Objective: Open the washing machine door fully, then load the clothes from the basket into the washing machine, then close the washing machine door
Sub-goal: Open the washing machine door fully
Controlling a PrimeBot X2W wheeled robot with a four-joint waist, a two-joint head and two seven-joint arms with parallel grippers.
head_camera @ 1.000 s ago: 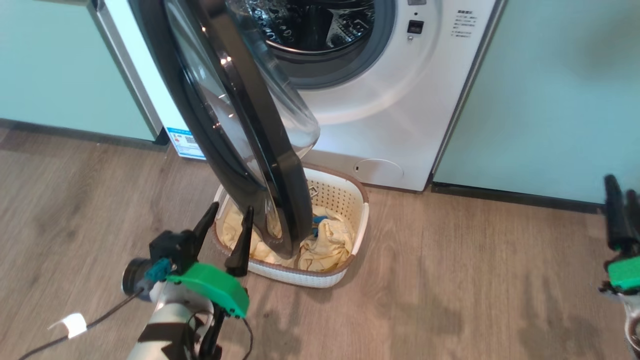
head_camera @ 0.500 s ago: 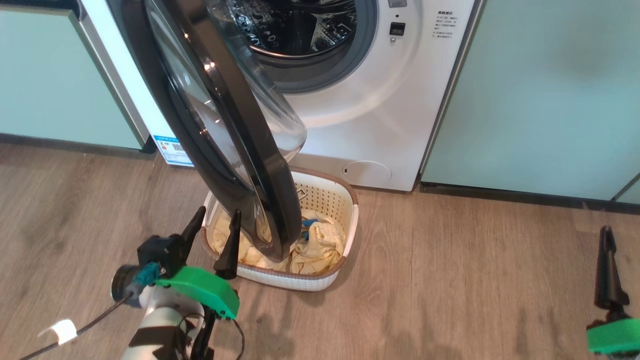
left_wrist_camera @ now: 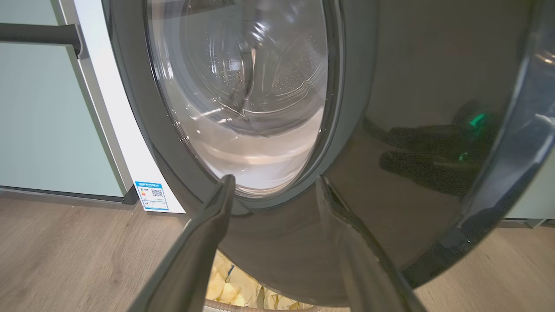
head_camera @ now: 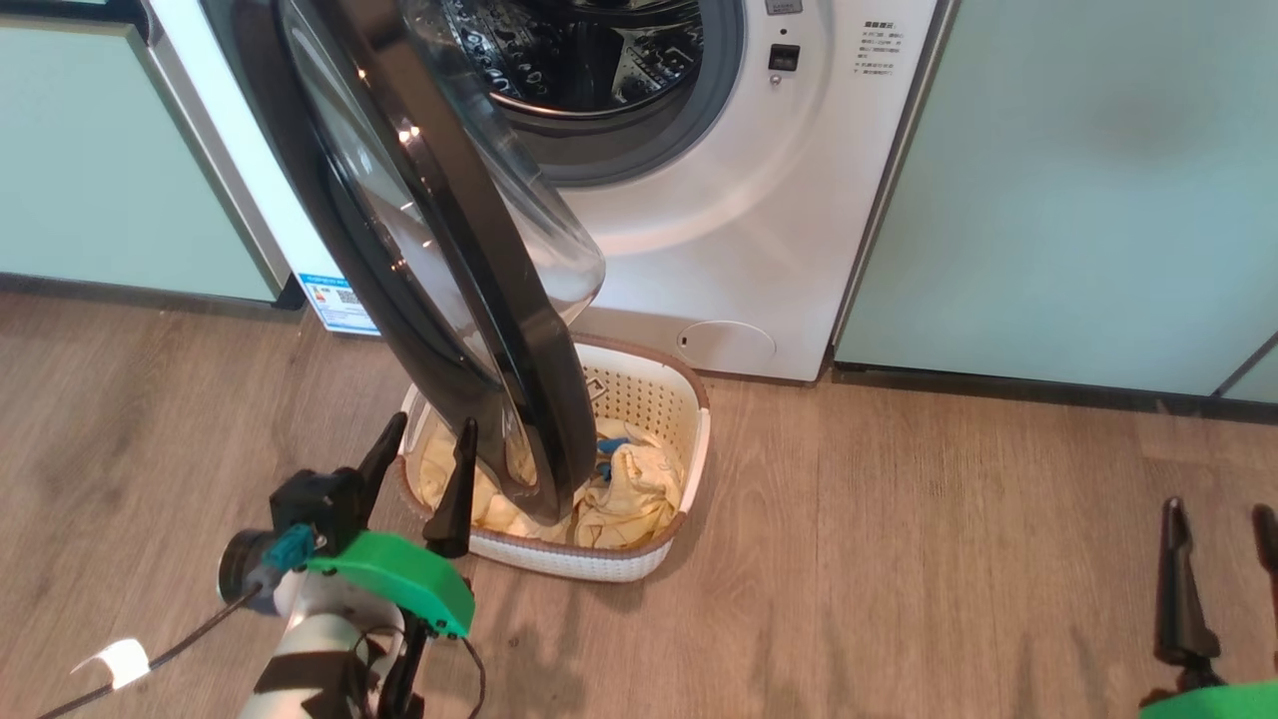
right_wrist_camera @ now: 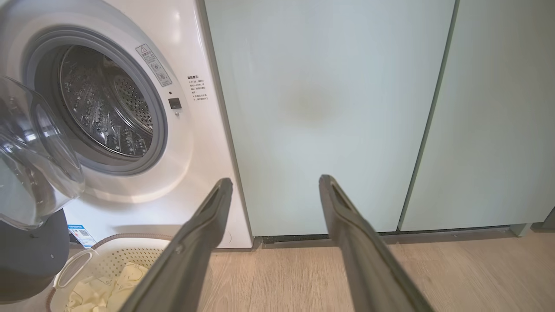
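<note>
Glossy black round washing machine door [head_camera: 469,240], frame centre, half open: likely rigid, slick; push its rim. Lower left, left gripper [head_camera: 433,421] and, lower right, right gripper [head_camera: 1220,507] both gape empty.

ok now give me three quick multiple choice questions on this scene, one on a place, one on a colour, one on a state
1. Where does the basket stand?
A) on a shelf
B) on the floor in front of the washing machine, under the door
C) on top of the machine

2. What colour are the clothes?
A) red
B) black
C) pale yellow

3. How is the door?
A) swung open, with the drum mouth bare
B) shut
C) taken off

Answers:
1 B: the head view shows it on the wood floor below the door's lower edge.
2 C: yellow cloth lies in the basket.
3 A: the steel drum shows past the door.
</note>
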